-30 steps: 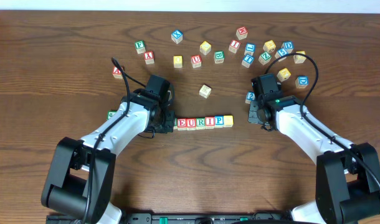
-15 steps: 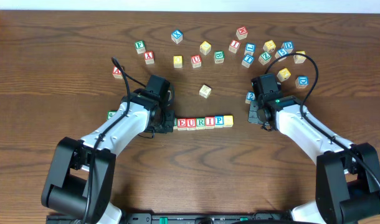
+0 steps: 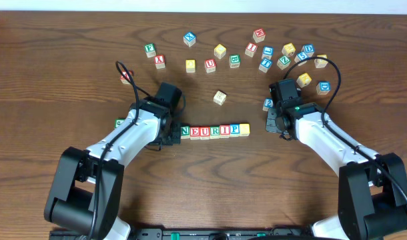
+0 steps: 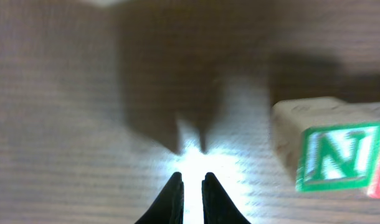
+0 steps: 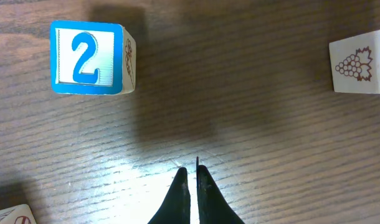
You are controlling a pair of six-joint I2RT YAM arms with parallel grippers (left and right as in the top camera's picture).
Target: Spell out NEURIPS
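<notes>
Block row (image 3: pixel 215 130) reads N-E-U-R-I-P mid-table, the N block (image 4: pixel 330 146) at its left end. Left gripper (image 4: pixel 191 185) sits low just beside it, jaws nearly closed, empty. Right gripper (image 5: pixel 192 175) pinched together, empty, off the row's right end.

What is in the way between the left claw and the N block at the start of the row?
Nothing visible. The left claw sits just beside the N block, with only bare table between them.
</notes>
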